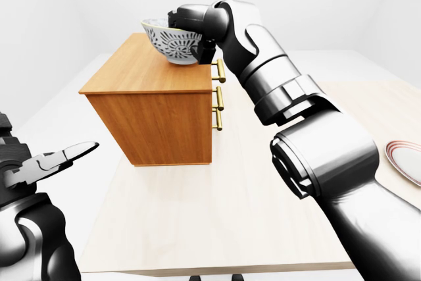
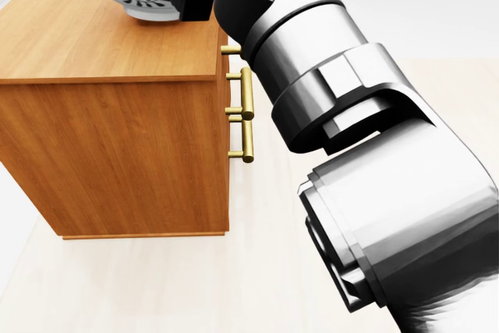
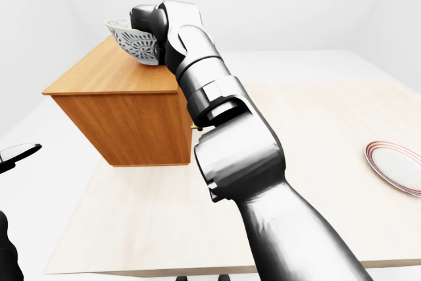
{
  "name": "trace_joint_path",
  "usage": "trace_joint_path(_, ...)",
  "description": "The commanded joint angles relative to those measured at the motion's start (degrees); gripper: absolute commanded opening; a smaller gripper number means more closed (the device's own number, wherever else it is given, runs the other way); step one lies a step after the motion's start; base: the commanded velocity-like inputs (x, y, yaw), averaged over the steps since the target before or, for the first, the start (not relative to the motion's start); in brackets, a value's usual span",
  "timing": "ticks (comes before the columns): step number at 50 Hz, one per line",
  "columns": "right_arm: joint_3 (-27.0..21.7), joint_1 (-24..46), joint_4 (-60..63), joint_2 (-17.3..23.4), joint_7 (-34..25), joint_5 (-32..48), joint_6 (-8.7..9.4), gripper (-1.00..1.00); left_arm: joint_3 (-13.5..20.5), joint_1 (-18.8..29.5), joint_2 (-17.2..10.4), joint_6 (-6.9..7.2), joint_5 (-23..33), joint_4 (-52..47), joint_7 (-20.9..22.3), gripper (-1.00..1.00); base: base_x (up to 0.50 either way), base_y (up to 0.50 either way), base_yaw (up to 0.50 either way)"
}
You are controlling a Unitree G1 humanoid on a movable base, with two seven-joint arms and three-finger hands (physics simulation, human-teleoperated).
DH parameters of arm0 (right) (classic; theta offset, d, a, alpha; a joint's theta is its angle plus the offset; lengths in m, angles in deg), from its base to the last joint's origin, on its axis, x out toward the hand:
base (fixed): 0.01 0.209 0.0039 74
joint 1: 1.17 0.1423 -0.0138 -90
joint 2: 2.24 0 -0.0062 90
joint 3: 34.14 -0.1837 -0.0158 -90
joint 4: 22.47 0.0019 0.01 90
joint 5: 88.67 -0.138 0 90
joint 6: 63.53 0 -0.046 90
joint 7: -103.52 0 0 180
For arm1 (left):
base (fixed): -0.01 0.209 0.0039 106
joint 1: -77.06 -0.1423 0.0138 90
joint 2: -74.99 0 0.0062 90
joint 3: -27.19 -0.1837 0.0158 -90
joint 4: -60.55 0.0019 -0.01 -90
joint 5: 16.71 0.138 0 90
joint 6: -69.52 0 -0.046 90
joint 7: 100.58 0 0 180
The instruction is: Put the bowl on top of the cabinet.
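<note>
A white bowl with a dark blue pattern (image 1: 168, 42) is over the right part of the wooden cabinet's top (image 1: 141, 70), tilted toward the view's right. Its base (image 2: 148, 12) is at the top surface; I cannot tell if it rests there. My right hand (image 1: 189, 31) is shut on the bowl's right rim, dark fingers (image 1: 206, 49) against its side. The right arm reaches up across the middle of every view. At the lower left of the left-eye view my left hand (image 1: 58, 157) is open and holds nothing, well away from the cabinet.
The cabinet stands on a light wooden table (image 1: 217, 228), its brass drawer handles (image 1: 219, 100) facing the view's right, close to my right forearm. A white plate with a red rim (image 3: 395, 166) lies at the table's right edge.
</note>
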Motion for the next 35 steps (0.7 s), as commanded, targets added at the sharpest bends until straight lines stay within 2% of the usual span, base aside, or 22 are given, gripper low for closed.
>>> trace_joint_path(1,0.78,0.07,0.30,0.48,-1.61,1.28,0.00,-1.00,-0.01,0.10,0.03,0.00,0.11,-0.10,0.03,1.00,0.00,0.00,0.00)
trace_joint_path(35,1.45,-0.96,1.32,-0.47,-4.62,3.46,0.00,-1.00,-0.22,0.14,0.01,0.00,0.24,0.64,0.17,1.00,0.00,0.00,0.00)
